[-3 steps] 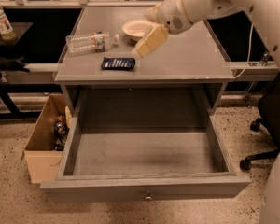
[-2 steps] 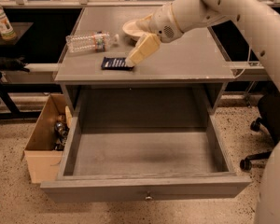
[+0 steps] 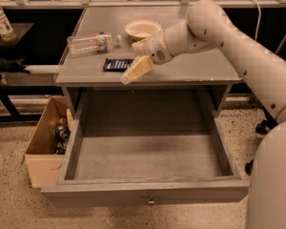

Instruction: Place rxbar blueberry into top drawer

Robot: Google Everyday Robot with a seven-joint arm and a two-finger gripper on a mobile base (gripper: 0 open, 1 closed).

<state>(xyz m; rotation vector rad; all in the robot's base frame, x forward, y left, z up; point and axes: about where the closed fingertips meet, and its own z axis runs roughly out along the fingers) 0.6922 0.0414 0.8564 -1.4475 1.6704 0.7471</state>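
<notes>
rxbar blueberry (image 3: 118, 64) is still lying flat near the bench's (image 3: 200, 66) front edge. End effector (image 3: 137, 69) is dipping lower, now hanging just right of it; its gripper is open. Top drawer (image 3: 148, 191) is sitting open below, cardboard box (image 3: 42, 149) beside it on speckled floor (image 3: 9, 204).

My arm (image 3: 248, 51) is all smooth off-white shell, fat rounded tubes that slim down toward the wrist (image 3: 174, 39). A few small dark dots that look like screw holes run along the casing. There's a thin yellowish ring at the seams, one near the wrist and one further back by the big pale bulk. The wrist housing has a little patch of tiny holes too. My gripper (image 3: 136, 71) is tan, a flat wedge shape, sitting over the front edge of the cabinet top (image 3: 195, 70).
</notes>
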